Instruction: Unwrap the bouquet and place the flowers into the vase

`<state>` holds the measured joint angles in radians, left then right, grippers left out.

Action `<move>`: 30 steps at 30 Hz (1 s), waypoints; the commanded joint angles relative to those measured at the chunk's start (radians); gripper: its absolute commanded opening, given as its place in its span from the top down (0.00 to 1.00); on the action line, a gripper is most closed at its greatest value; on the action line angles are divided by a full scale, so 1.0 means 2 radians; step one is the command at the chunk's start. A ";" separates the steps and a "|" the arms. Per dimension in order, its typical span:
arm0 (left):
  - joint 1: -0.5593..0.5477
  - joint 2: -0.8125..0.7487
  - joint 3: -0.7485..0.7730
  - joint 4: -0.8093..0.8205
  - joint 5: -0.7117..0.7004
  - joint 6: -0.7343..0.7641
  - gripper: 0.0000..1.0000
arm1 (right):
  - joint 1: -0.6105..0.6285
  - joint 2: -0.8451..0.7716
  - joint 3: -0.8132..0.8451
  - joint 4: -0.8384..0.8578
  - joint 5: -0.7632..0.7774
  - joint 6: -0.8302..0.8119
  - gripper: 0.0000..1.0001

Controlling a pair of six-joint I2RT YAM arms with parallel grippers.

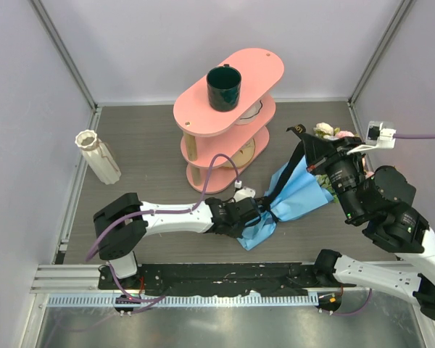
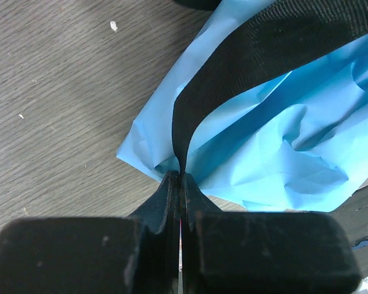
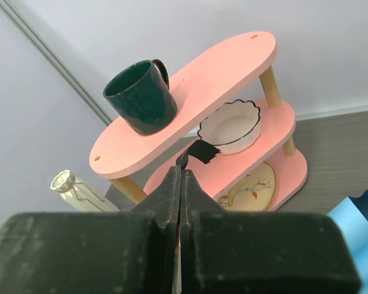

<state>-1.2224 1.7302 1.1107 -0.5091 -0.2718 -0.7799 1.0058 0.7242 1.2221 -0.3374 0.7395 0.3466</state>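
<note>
We start with the grey wood-grain counter (image 1: 152, 145). Towards 12 o'clock on it stands the pink three-tier oval shelf (image 1: 203, 109). Out at 3 o'clock lies the bouquet in crumpled blue wrapping paper (image 1: 301, 192), flat on the counter, and its cream and pink flower heads (image 1: 324, 130) point to 1 o'clock. The paper is on and the stems are hidden inside it.

The left end effector (image 2: 179, 177) is clamped tight on the wide black ribbon (image 2: 264, 49) at the paper's narrow end. The right end effector (image 3: 183, 164) is pinched closed too, a black ribbon end caught at its tips, up by the flower heads.

Over at 9 o'clock the ribbed cream-white vase (image 1: 96, 154) stands well apart from the bouquet. We see the dark green mug (image 1: 224, 87) on the top tier and a white bowl with a black scalloped rim (image 3: 230, 127) on the tier beneath.
</note>
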 commanded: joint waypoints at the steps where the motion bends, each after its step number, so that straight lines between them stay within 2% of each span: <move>1: 0.000 -0.015 -0.002 0.010 0.012 -0.007 1.00 | -0.001 0.001 0.024 0.041 0.008 -0.030 0.99; 9: 0.000 -0.041 0.005 0.011 0.003 0.012 1.00 | -0.001 -0.026 -0.038 0.023 0.049 -0.016 0.99; 15: 0.000 -0.145 -0.011 0.037 -0.070 0.052 1.00 | -0.001 -0.066 -0.114 -0.011 0.096 0.021 0.99; 23: -0.001 -0.324 -0.064 0.153 -0.140 0.177 1.00 | -0.001 -0.075 -0.124 -0.038 0.136 0.013 0.99; 26: -0.001 -0.369 -0.086 0.185 -0.165 0.216 1.00 | -0.001 -0.084 -0.119 -0.042 0.146 0.007 0.99; 30: -0.001 -0.392 -0.090 0.207 -0.196 0.276 1.00 | -0.001 -0.098 -0.116 -0.044 0.147 0.007 0.99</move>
<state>-1.2228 0.9779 0.9482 -0.2169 -0.5526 -0.3992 1.0058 0.5575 0.9573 -0.4393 0.9855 0.3641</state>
